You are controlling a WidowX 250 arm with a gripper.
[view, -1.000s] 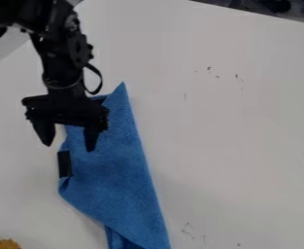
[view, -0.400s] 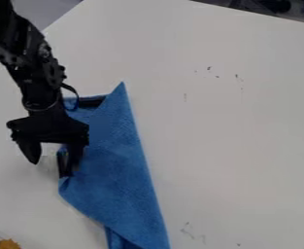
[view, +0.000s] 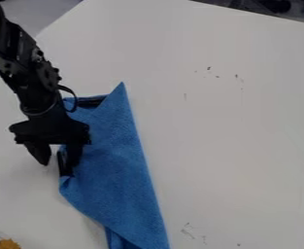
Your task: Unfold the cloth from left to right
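The black gripper (view: 59,164) is at the left edge of the blue cloth (view: 118,170). Its two fingers are spread apart, one over the white table just left of the cloth, the other over the cloth's edge beside a black patch. The cloth lies folded in a long shape, with a pointed corner at the top and its lower end running to the bottom edge of the view. Another dark strip shows near the cloth's upper left. Whether the fingertips touch the cloth, I cannot tell.
The white table (view: 225,131) extends right of the cloth, with small dark marks on it. An orange-yellow object (view: 8,244) sits at the bottom left corner. Dark items lie beyond the table's far edge at the top right.
The gripper has moved left and down from over the cloth to its left edge, and its fingers stand slightly closer together. The cloth looks unmoved.
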